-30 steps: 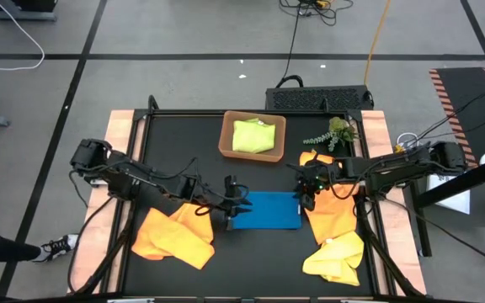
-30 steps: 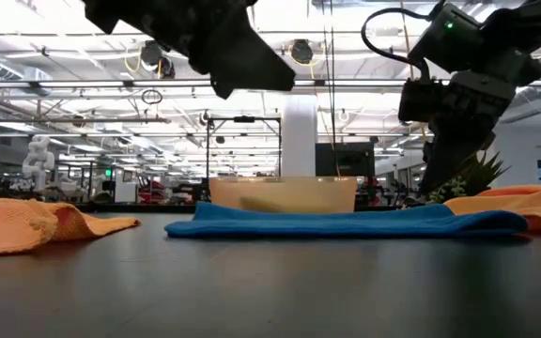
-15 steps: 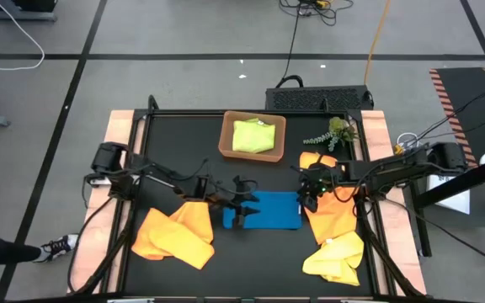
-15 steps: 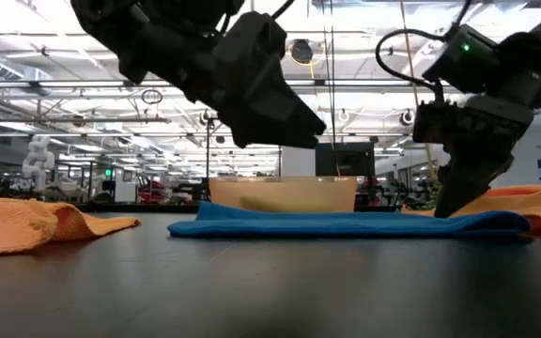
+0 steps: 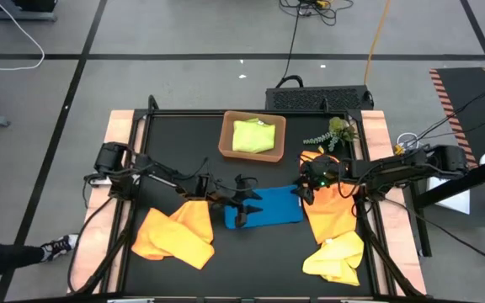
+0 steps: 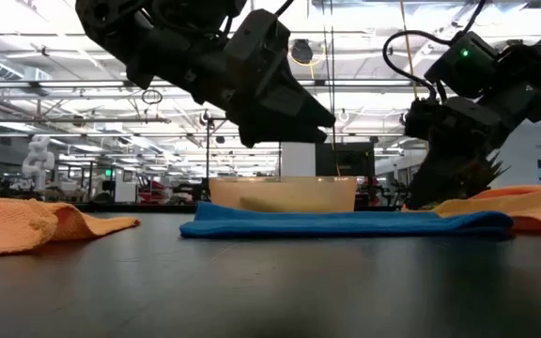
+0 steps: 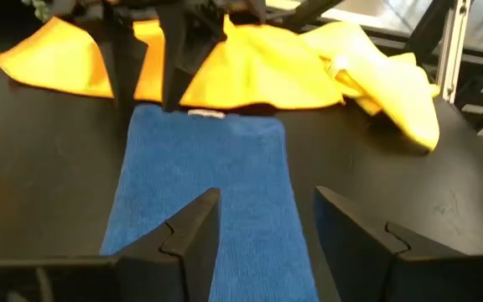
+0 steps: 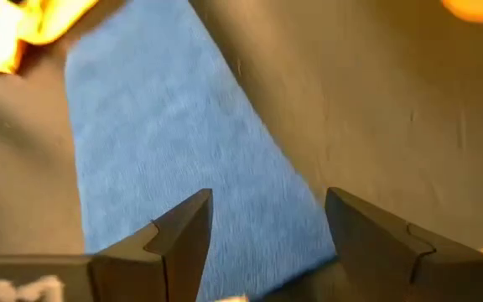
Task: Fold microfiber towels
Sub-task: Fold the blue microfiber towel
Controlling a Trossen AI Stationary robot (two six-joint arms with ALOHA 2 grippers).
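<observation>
From above, the blue towel [image 5: 269, 207] lies folded flat at the frame's centre, and it has slid slightly rightward and skewed since a second ago. The left gripper [image 5: 241, 211] hovers over its left end and the right gripper [image 5: 303, 191] over its upper right corner. An orange towel [image 5: 175, 236] sits crumpled at lower left, another orange towel [image 5: 333, 212] at right with a yellow towel [image 5: 337, 257] below it, and a lime green towel [image 5: 254, 135] rests in the brown tray [image 5: 226, 135] at top centre. At table height, the blue towel [image 6: 346, 223] is a thin flat band across the middle, and only the left gripper is raised clear of it, the right one lowered with its tips at the towel's right end. Past the left wrist, the two dark fingers [image 7: 193, 231] stand apart with blue cloth visible between them, unpinched. Past the right wrist, the fingers [image 8: 183, 235] are spread wide above the blue cloth, holding nothing. Both have just opened, which suggests this fold is released and the next crease or towel awaits.
</observation>
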